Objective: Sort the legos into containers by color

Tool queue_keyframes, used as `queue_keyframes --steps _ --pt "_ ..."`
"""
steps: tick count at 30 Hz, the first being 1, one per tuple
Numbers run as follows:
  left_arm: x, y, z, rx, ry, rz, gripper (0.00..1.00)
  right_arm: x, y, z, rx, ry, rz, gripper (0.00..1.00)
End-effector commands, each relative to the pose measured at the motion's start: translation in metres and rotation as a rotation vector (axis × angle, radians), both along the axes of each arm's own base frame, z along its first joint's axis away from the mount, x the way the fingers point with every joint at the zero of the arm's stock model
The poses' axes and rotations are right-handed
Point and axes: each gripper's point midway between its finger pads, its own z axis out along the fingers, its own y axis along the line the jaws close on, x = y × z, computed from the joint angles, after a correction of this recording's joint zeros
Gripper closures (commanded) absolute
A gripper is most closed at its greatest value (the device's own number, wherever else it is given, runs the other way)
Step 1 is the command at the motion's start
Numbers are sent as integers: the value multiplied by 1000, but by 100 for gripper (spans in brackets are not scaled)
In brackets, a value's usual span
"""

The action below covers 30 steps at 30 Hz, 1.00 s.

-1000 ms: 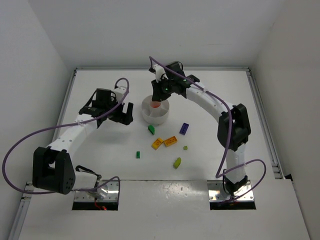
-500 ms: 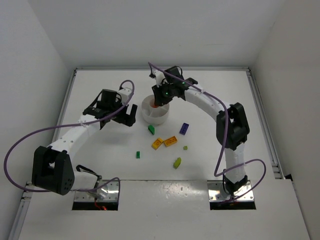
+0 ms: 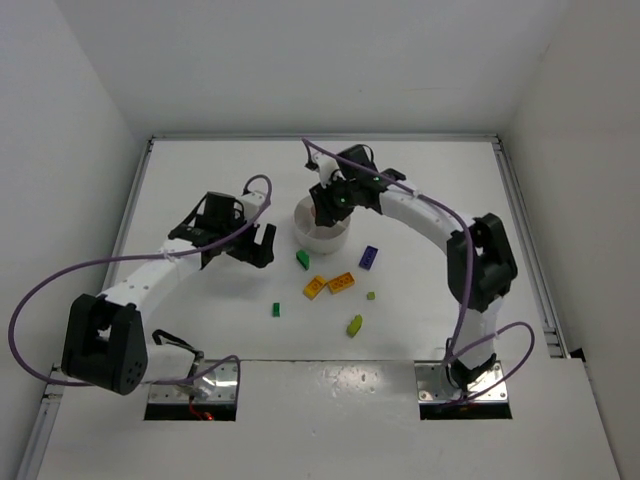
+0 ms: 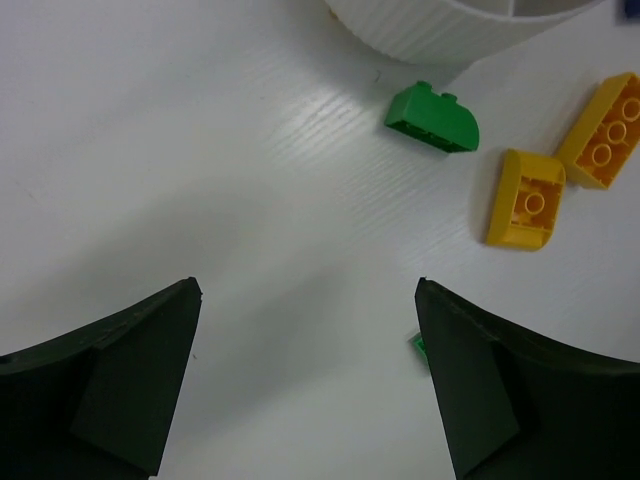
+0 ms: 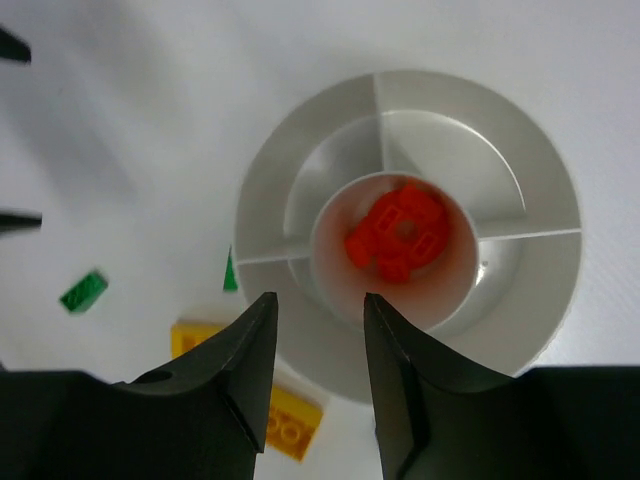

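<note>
The round white dish stands mid-table. In the right wrist view its centre well holds red-orange bricks, and the wedge sections look empty. My right gripper hangs over the dish, open and empty. My left gripper is open and empty over bare table, left of the loose bricks. These are a green brick, a yellow one, a yellow-orange one, a dark purple one, two lime bits and a small green bit.
White walls close the table in on the left, back and right. The ribbed dish wall lies just beyond the green brick in the left wrist view. Purple cables loop off both arms.
My left gripper has moved right and nearer, towards the green brick. My right gripper has shifted a little right over the dish and now hides its centre from above.
</note>
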Motion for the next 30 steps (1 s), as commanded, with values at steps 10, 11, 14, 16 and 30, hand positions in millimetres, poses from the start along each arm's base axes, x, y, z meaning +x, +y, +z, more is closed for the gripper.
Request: queue_keyframes --steps 10,11,14,16,30 --pt "-37 -58 15 12 -168 -305 12 -55 -57 49 1 -155 52 58" --pt "-40 -67 17 1 -174 -325 12 -52 -54 59 14 -164 44 58" --pt "-48 -82 14 -2 -163 -356 12 -43 -53 77 34 -179 21 58" --pt "-50 -90 7 16 -159 -364 12 -31 -61 82 27 -192 -27 58" --pt "-63 -126 -45 150 -12 -383 25 -16 -183 54 -31 -108 -476 57"
